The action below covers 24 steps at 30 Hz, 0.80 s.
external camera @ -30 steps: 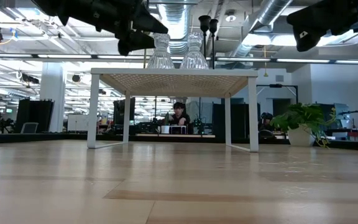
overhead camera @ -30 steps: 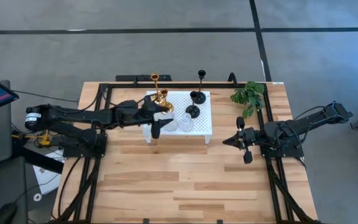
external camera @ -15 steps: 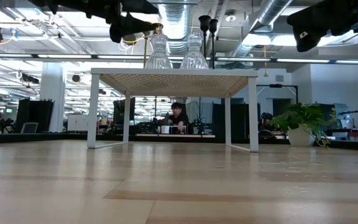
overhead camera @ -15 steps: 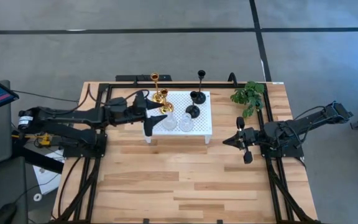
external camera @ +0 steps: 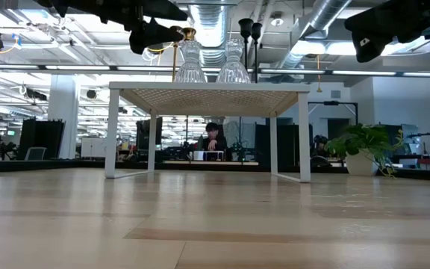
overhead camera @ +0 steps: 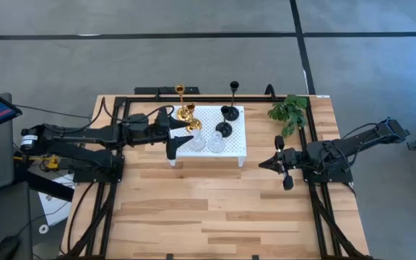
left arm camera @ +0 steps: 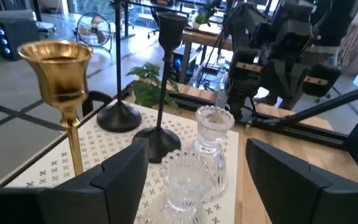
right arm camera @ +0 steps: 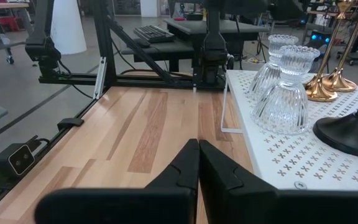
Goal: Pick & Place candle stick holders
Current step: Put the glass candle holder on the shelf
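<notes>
Several candle stick holders stand by their round bases on the white perforated platform [overhead camera: 235,144]: two gold ones [overhead camera: 187,113] at its far left, two black ones [overhead camera: 226,120] farther right, and two clear glass ones [overhead camera: 205,143] along its near edge. My left gripper [overhead camera: 181,137] is open and level at the platform's left end. Its fingers stand just short of the nearer glass holder [left arm camera: 188,183] and touch nothing. My right gripper [overhead camera: 274,163] is shut, above the table to the platform's right, with nothing in it.
The platform stands on thin legs [external camera: 113,131] on the wooden table [overhead camera: 215,209]. A green plant in a white pot stands at the far right. Black frame rails [overhead camera: 316,202] run along the table's sides. A person sits in the room behind, seen under the platform.
My left gripper has drawn back toward the table's left edge, away from the glass holders, and has risen a little. It stayed open. Over the last half second it has kept still. The holders have not moved.
</notes>
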Each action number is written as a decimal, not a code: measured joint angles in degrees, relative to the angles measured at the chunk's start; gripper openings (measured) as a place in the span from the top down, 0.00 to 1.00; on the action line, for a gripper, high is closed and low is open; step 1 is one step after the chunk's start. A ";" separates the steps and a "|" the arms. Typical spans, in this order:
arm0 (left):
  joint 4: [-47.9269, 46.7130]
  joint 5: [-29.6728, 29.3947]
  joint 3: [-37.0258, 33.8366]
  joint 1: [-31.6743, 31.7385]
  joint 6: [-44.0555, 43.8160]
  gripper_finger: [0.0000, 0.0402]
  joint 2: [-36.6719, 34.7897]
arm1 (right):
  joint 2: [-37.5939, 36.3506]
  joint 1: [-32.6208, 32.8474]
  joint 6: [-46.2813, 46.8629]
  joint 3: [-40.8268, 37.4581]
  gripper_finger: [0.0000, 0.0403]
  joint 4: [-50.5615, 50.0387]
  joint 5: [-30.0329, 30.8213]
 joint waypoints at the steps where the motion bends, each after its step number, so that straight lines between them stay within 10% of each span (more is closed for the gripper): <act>1: -0.39 0.00 0.00 -0.10 -0.02 0.33 0.00 | 0.00 0.00 0.00 -0.01 1.00 0.00 -0.01; 24: -9.49 -4.38 0.00 -1.94 -0.04 0.94 0.00 | 0.00 0.00 0.02 -0.01 1.00 -0.04 -0.01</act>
